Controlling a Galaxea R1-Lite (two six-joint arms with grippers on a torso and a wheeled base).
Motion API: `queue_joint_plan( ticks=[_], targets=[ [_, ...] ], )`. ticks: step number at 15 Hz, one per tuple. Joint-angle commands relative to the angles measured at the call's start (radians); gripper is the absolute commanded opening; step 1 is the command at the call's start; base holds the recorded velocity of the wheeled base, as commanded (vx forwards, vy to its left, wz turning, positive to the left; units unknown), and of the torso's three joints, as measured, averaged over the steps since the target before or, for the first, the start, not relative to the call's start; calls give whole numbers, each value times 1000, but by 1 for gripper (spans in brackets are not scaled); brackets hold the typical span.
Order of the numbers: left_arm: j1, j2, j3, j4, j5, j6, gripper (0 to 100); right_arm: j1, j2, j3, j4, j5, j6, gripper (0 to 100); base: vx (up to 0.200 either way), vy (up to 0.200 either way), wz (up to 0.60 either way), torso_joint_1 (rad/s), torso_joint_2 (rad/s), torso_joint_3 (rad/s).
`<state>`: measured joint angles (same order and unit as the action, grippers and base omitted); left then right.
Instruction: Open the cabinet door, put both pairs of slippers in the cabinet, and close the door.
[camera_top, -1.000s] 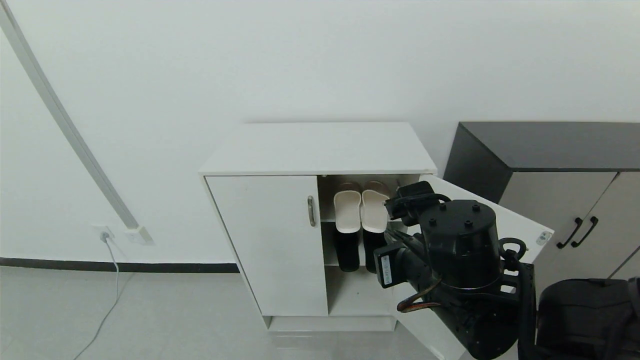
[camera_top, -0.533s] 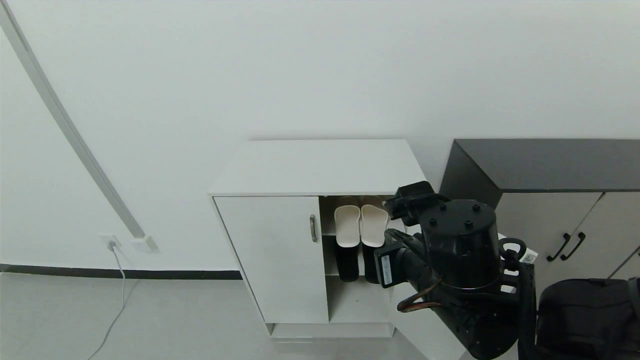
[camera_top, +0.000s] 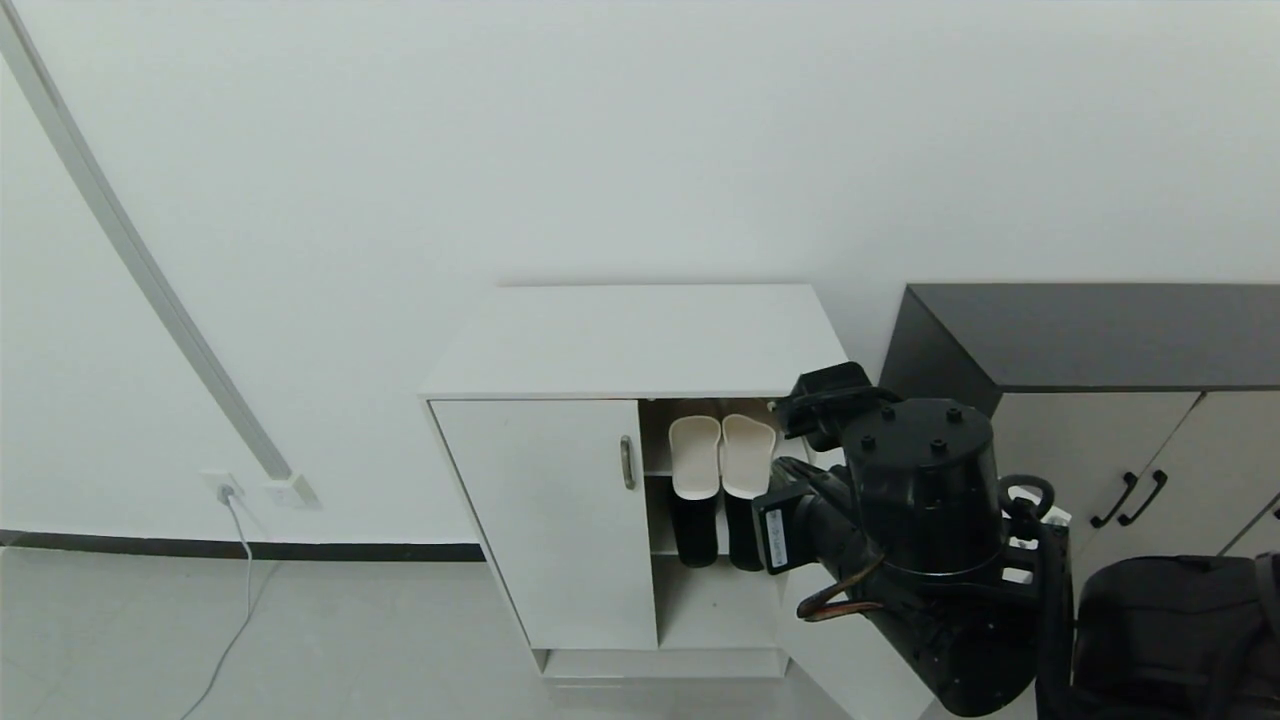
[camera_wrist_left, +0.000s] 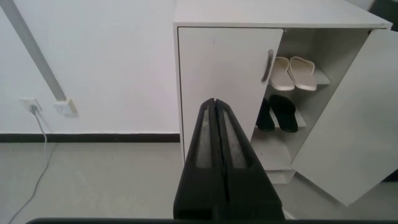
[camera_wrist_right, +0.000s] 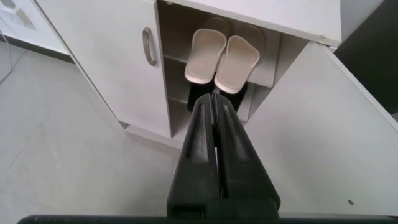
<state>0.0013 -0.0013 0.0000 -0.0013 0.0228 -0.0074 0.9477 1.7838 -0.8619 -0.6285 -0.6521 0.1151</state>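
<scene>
We are facing a plain white wall over a pale grey floor. A grey conduit is slanting down the wall to a socket, with a cord trailing onto the floor. The white cabinet is standing against this wall. Its left door is sitting shut with its metal handle at the inner edge, while the right door is swinging wide open toward us.

Inside, the white slippers are lying side by side on the upper shelf with their heels toward us. The black slippers are resting on the shelf just below. Both pairs seem to be overhanging the front edges of their shelves a little, though the angle is making that hard to judge.

The left gripper is hovering in front of the closed left door, well apart from it. Its jaws are pressed together and holding nothing. The right gripper is hanging before the open compartment, pointing at the slippers without touching them. Its jaws are likewise closed on nothing, and the open door is lying just beside it.

A dark-topped cabinet with black handles is standing to the right of the white one.
</scene>
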Motion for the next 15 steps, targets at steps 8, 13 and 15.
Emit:
queue_joint_plan(
  ticks=[8,13,15],
  targets=[
    [0,1,0,0,0,0,0,0,-3,9,0,2,-3,0,0,0,-300,1,1,1],
    [0,1,0,0,0,0,0,-10,-3,9,-2,0,-8,0,0,0,-360,8,2,-2],
    [0,1,0,0,0,0,0,-12,-3,9,-8,0,-8,0,0,0,0,0,0,0]
  ],
)
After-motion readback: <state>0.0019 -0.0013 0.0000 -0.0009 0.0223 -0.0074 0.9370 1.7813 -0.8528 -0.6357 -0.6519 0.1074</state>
